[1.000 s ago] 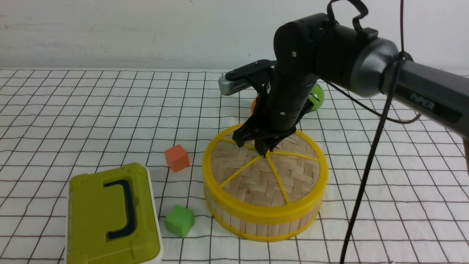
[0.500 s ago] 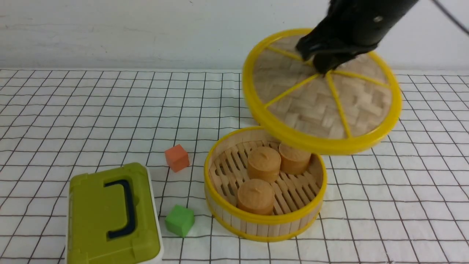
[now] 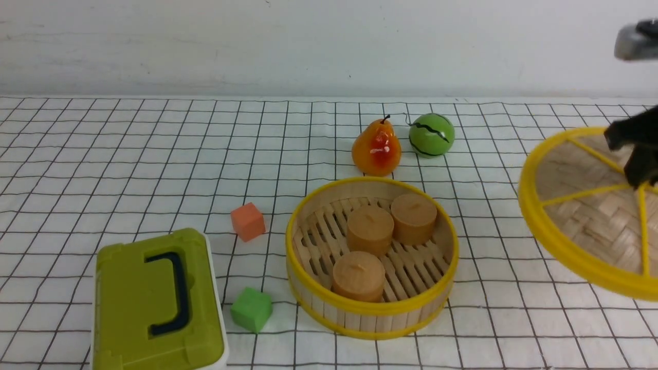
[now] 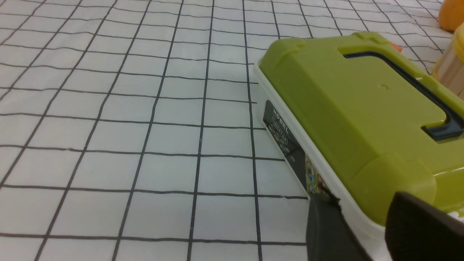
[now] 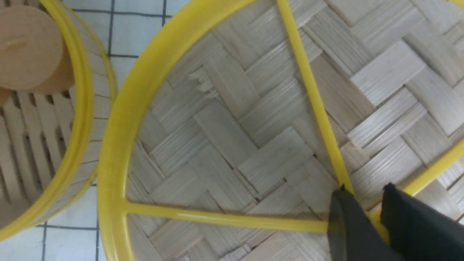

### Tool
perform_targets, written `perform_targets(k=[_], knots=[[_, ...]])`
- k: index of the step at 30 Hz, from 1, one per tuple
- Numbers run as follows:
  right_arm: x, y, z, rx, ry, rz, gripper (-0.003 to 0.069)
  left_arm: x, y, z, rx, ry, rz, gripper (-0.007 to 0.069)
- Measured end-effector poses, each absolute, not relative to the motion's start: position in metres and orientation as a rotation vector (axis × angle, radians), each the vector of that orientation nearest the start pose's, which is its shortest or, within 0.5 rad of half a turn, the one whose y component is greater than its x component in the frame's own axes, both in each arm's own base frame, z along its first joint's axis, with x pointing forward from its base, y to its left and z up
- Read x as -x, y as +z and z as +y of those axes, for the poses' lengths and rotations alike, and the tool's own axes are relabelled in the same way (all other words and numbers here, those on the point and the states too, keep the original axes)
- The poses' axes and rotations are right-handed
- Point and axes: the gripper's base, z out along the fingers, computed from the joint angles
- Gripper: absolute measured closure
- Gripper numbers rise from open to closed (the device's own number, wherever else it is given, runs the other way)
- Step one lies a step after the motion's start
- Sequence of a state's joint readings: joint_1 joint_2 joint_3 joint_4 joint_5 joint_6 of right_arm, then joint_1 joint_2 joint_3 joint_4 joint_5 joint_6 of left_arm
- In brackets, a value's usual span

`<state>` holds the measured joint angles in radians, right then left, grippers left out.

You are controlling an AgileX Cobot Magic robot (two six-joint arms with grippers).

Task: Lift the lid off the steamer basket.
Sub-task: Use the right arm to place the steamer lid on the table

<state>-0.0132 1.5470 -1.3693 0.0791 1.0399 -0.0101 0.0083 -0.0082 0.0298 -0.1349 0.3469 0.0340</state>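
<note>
Front view: right pincer [image 3: 636,177] pinches the lid [image 3: 578,216] at its centre, clear of the basket [image 3: 360,316]. Left pincer [image 4: 366,228] sits spread, unneeded.

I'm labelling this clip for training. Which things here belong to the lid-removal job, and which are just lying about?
In the job: lid, steamer basket, right gripper clamped on the lid's centre.

Lying about: olive-green box, orange cube, green cube, pear, green ball, wooden cylinders inside the basket.

On the gridded table [image 3: 103,154] lie the steamer basket [image 3: 370,316], green box [image 3: 154,303], orange cube [image 3: 248,221], green cube [image 3: 251,309], pear [image 3: 376,149] and striped ball [image 3: 432,134].
</note>
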Motion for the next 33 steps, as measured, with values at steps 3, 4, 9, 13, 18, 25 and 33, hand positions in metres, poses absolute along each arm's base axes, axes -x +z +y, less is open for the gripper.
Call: perform_targets(k=[3,4,9,13,18,25,33], knots=[[-0.324,0.299,-0.001,-0.067,0.103,2.706,0.0552,-0.053,0.173,-0.004,0.062,-0.101,1.849,0.0386],[-0.324,0.284,-0.002,-0.079,0.104,2.708,0.0552,-0.053,0.173,-0.004,0.062,-0.101,1.849,0.0386],[-0.330,0.251,-0.003,-0.103,0.106,2.708,0.0552,-0.053,0.173,-0.004,0.062,-0.101,1.849,0.0385],[-0.335,0.238,-0.003,-0.110,0.108,2.726,0.0552,-0.053,0.173,-0.004,0.062,-0.101,1.849,0.0385],[-0.341,0.221,-0.004,-0.116,0.109,2.772,0.0552,-0.053,0.173,-0.004,0.062,-0.101,1.849,0.0385],[-0.346,0.202,-0.004,-0.123,0.112,2.826,0.0489,-0.053,0.173,-0.004,0.062,-0.101,1.849,0.0385],[-0.341,0.216,-0.003,-0.129,0.128,2.803,0.0291,-0.053,0.173,-0.004,0.062,-0.101,1.849,0.0385]])
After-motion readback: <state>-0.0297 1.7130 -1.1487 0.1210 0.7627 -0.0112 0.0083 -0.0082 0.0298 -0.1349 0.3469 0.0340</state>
